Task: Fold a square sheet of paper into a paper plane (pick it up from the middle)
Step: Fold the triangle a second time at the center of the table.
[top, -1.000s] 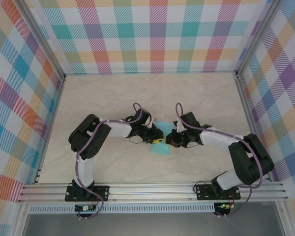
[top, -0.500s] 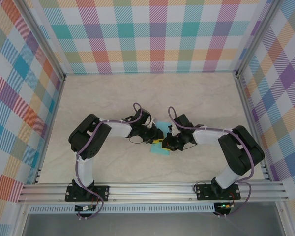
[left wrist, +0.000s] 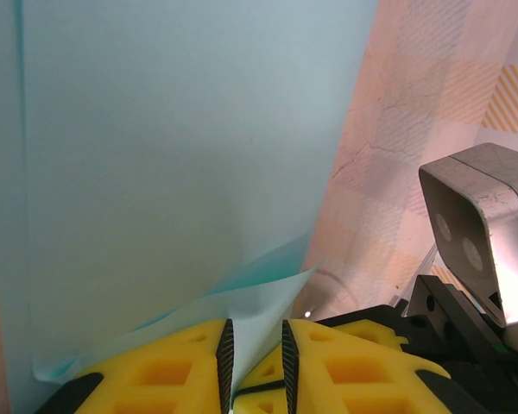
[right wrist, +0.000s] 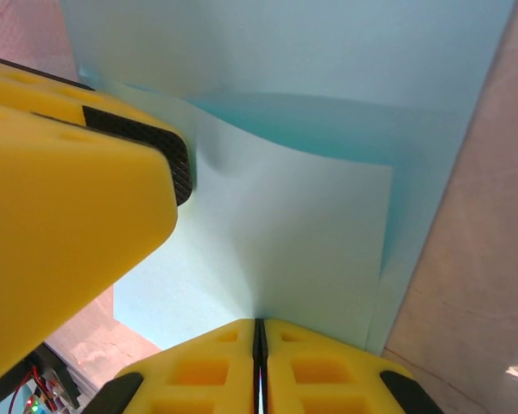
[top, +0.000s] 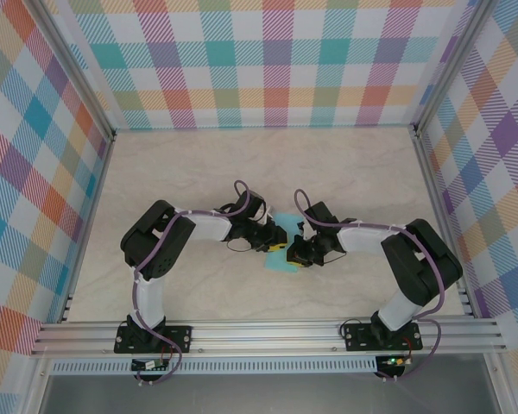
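The right gripper clamped tight on the near edge of the square sheet of paper, which spread ahead of it on the table. Opposite, the left gripper stood with jaws slightly parted around a lifted flap; whether it truly pinched was unclear.

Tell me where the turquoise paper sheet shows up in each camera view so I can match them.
Top external: the square sheet of paper lies at the centre of the table.
Left wrist: it covers left and centre, one corner entering the left gripper at the bottom.
Right wrist: it spans top and middle, a folded layer running into the right gripper at the bottom.
Shared landmark: the left gripper's yellow finger, at left in the right wrist view.
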Tool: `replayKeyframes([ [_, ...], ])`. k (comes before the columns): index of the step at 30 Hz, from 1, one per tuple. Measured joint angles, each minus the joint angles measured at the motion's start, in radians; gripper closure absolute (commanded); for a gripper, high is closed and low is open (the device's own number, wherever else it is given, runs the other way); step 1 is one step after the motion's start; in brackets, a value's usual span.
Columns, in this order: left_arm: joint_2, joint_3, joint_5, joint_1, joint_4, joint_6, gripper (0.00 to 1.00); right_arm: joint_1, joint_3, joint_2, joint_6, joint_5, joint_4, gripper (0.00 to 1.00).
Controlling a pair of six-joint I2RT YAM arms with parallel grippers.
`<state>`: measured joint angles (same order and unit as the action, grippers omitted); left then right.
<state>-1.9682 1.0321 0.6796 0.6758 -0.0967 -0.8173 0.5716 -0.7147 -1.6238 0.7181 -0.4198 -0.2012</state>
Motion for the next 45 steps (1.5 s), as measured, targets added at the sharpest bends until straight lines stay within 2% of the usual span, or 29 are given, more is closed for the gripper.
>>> replayKeyframes([
  [14,0.0,0.006,-0.008,0.002,0.016,0.005,0.76,0.0,0.035,0.048,0.0,-0.043,-0.011,0.85],
  [36,0.0,0.006,-0.007,0.003,0.019,0.012,0.77,0.0,0.077,0.063,0.008,-0.057,-0.023,0.88],
  [45,-0.002,0.012,-0.007,0.004,0.031,0.022,0.77,-0.013,0.127,0.068,0.032,-0.089,0.052,0.88],
])
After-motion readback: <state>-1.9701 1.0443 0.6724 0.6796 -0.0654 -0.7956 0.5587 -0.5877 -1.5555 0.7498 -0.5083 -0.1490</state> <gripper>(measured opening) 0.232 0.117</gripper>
